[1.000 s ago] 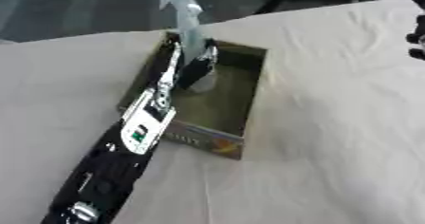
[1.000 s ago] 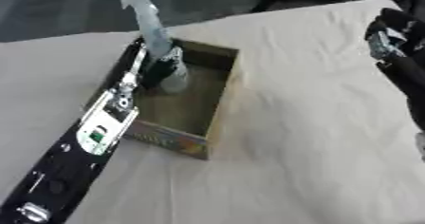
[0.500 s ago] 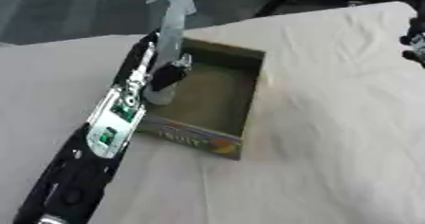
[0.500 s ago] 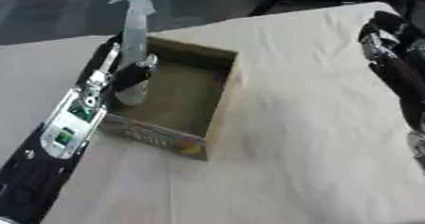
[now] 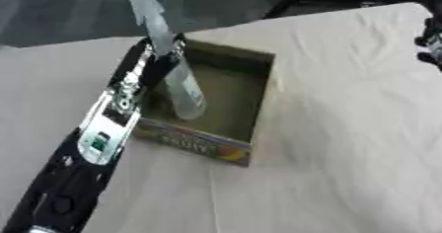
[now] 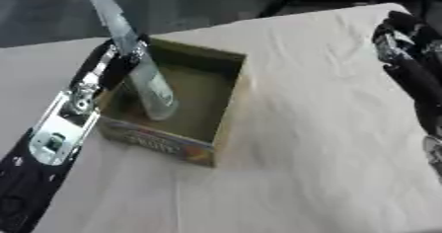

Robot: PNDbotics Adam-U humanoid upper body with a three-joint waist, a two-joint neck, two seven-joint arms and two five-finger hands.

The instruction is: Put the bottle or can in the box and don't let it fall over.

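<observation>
Left hand [image 5: 160,61] grips bottle [image 5: 177,86] in box [image 5: 259,96] — right hand [image 6: 406,54], fingers unclear, fuller in right eye.

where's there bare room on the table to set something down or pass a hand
Bare cloth lies between the box and the right hand, and along the near edge. It is crowded at the box's left wall, where the left hand holds the bottle.

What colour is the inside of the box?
Plain olive-brown cardboard; the box interior shows best in the left eye view.
</observation>
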